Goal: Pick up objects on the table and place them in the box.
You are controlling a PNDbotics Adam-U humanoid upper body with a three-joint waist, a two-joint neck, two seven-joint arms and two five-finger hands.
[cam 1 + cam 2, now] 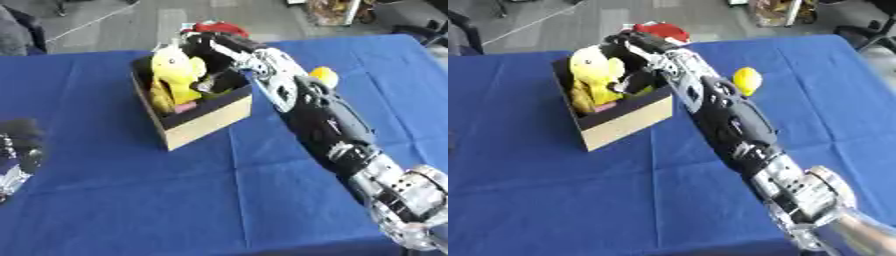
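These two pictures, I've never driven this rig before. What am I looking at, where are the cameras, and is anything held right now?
Both pictures come from one stereo camera in the robot's head, looking down at a table with a blue cloth; they show the same moment.

The long black and silver limb coming in from the lower right is the robot's right arm. Its right hand reaches over the far side of the cardboard box. Whether its fingers hold anything cannot be made out.

In the box sits a yellow plush toy. A yellow round object lies on the cloth right of the arm, and something red shows just behind the hand.

The left hand rests at the left edge of the left eye view, holding nothing.
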